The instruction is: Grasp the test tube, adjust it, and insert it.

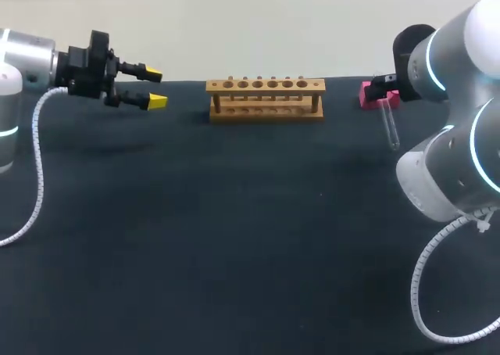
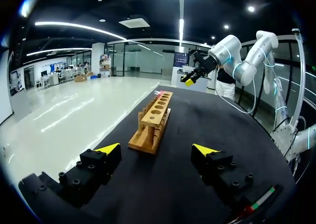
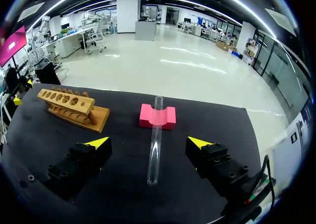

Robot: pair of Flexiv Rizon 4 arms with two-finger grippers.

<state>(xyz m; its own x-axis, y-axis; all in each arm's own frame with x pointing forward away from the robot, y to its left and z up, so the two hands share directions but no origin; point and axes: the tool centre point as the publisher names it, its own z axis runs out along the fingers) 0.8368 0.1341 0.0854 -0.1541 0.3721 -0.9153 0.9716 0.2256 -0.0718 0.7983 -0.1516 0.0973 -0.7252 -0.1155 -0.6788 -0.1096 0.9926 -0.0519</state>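
Right of the rack, the test tube leans on a pink block, likely for easier pinching; right tool and left tool gape empty.

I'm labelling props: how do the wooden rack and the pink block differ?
The rack is tan wood, long, with a row of holes; the block is pink, short, with one groove. The rack's holes are empty; the block has the tube lying across it. Both sit on the table.
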